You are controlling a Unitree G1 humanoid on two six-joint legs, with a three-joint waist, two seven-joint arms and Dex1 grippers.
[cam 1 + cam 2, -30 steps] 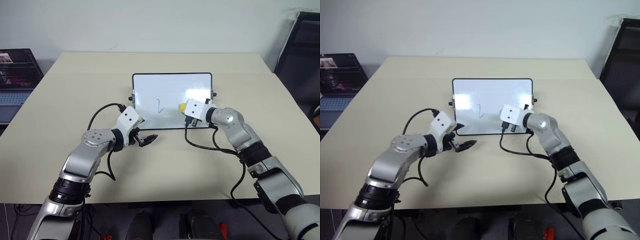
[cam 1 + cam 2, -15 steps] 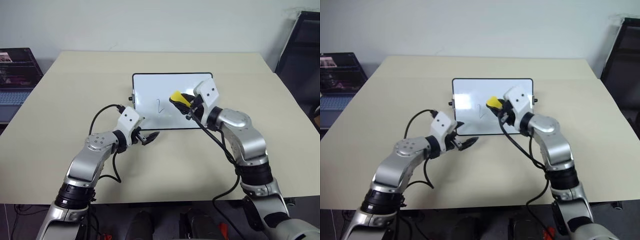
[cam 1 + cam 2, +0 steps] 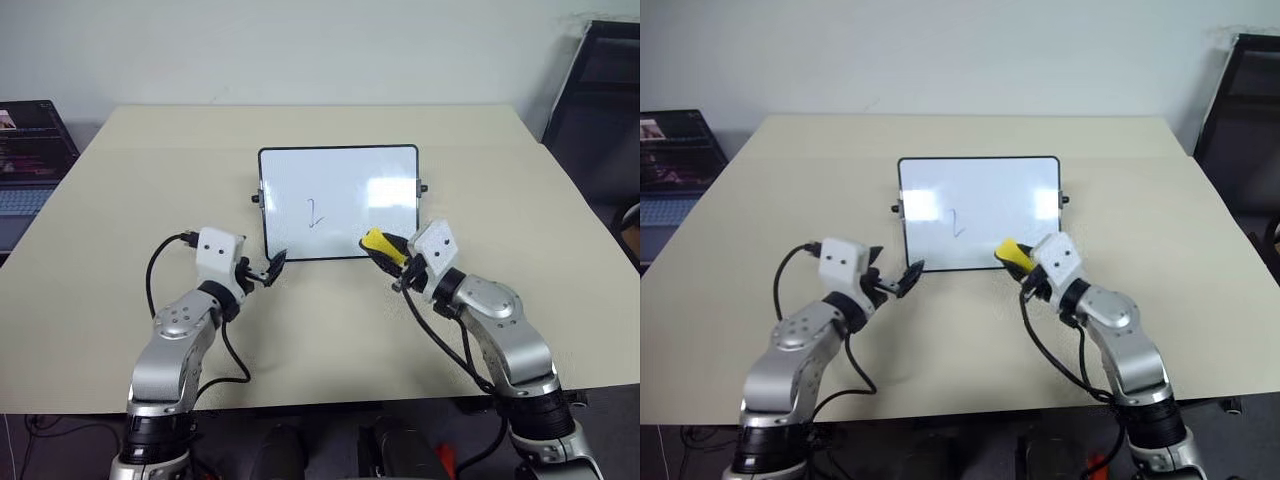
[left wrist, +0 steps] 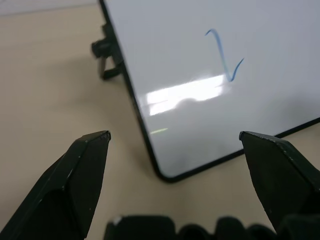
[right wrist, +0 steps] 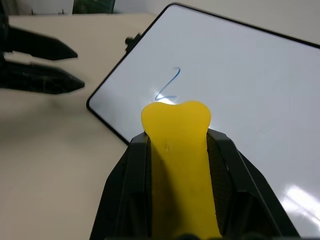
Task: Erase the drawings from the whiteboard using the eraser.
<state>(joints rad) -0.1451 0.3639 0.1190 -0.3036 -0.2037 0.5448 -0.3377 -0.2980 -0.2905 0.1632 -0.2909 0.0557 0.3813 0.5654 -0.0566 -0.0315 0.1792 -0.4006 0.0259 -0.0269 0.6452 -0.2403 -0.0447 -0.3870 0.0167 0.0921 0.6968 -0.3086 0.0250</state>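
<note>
A beige table (image 3: 330, 330) fills the middle of my head views, with a pale wall along the top edge, a laptop (image 3: 30, 150) cut off at the left edge and a dark chair (image 3: 600, 100) cut off at the upper right. The whiteboard (image 3: 340, 165) stands upright at the centre of the frame, black-framed, with small knobs on its short sides. One thin blue stroke, the drawings (image 3: 314, 212), sits left of centre on the board; glare patches whiten the right part of the surface. My right gripper (image 3: 388, 253), lower right of centre, is clamped on the eraser (image 3: 379, 244) — the yellow block pokes out between the black fingers, over the board's lower right corner. Whether it touches the board I cannot tell; its underside is hidden from me. My left gripper (image 3: 270, 270) sits at the board's lower left corner, jaws spread wide in my left wrist view and holding nothing — the corner of the frame lies between the fingers (image 4: 80, 175). Black cables (image 3: 440, 340) trail from both wrists.
</note>
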